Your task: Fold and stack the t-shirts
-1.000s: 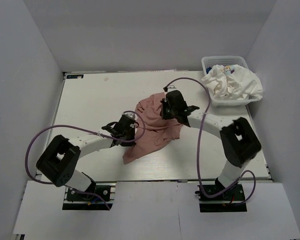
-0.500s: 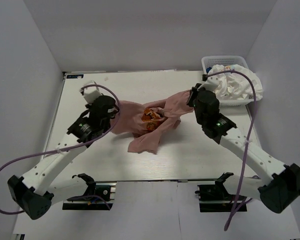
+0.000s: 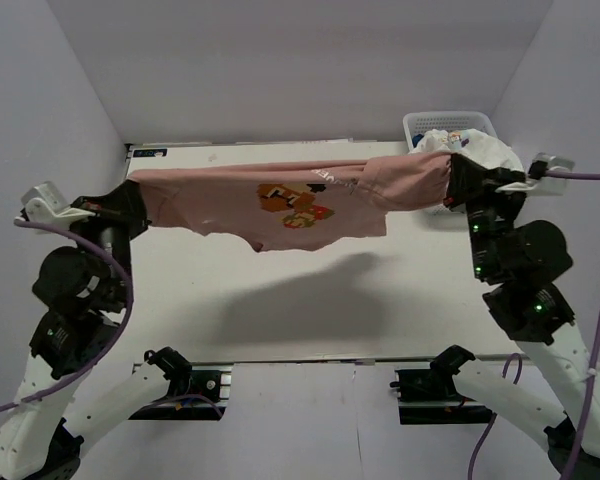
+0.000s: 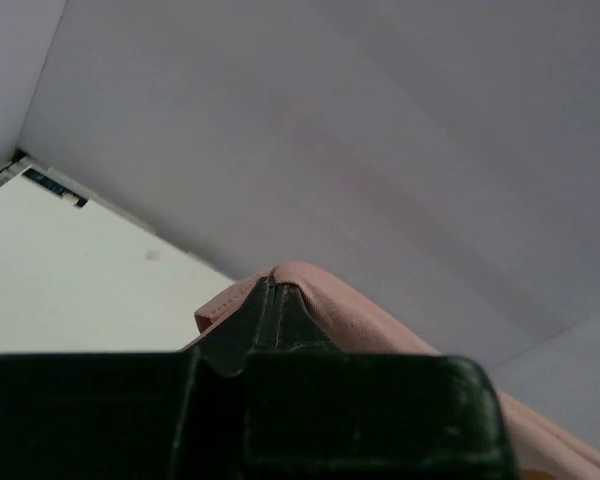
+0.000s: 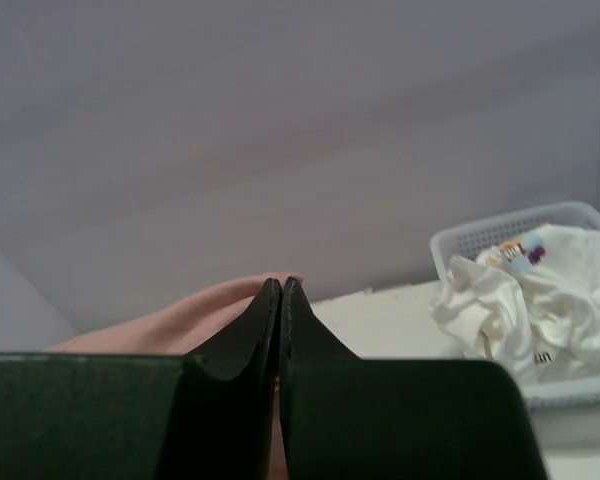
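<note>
While the dusty pink cloth t-shirt (image 3: 230,195) hangs stretched above the white table (image 3: 280,310), the left gripper (image 3: 130,200) and right gripper (image 3: 458,185) each clamp one end of it; the crumpled white cloth t-shirt (image 3: 492,152) sits in the white lattice basket (image 3: 425,125), far right.

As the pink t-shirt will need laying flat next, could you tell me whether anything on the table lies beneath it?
Nothing visible does: the table under the pink t-shirt looks bare where it shows. The basket with the white t-shirt sits at the far right corner, close by the right gripper.
</note>
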{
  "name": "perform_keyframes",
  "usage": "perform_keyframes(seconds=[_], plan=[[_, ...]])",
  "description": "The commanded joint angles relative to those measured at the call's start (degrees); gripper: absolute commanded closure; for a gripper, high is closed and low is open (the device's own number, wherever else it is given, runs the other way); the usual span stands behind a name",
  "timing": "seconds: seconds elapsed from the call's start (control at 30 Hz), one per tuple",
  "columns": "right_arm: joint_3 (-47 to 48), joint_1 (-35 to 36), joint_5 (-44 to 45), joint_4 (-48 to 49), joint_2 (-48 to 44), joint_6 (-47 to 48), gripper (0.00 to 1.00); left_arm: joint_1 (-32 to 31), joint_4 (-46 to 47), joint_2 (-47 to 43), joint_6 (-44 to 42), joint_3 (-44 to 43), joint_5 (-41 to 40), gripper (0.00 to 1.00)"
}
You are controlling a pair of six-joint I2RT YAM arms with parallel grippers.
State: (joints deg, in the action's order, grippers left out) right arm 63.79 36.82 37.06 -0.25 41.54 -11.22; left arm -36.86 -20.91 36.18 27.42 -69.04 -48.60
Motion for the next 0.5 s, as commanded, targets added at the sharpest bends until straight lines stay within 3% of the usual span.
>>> perform_keyframes(seconds=[0.0, 0.17, 0.3, 0.37, 0.47], plan=[[7.66, -0.08, -2.42, -2.82, -0.32, 2.26, 1.00, 0.48, 2.62, 0.91, -6.05, -4.25, 3.23, 1.00], [12.32, 0.01, -4.20, -6.25, 1.34, 0.07, 1.00, 0.48, 4.90, 1.78, -8.44, -5.85, 3.86, 1.00], [12.06, -0.17, -1.21, -10.37, 8.71, -3.18, 1.00, 0.48, 9.29, 6.08, -8.96, -2.34, 0.02, 1.00], [9.44, -0.34, 1.86, -11.17, 13.55, -4.59, 1.00, 0.48, 9.84, 12.83, -7.74, -1.28, -4.81, 1.00], [6.80, -2.36, 0.85, -12.75, 23.13, -9.42, 1.00, 1.96, 1.00, 26.50, 1.71, -1.28, -12.53, 1.00]])
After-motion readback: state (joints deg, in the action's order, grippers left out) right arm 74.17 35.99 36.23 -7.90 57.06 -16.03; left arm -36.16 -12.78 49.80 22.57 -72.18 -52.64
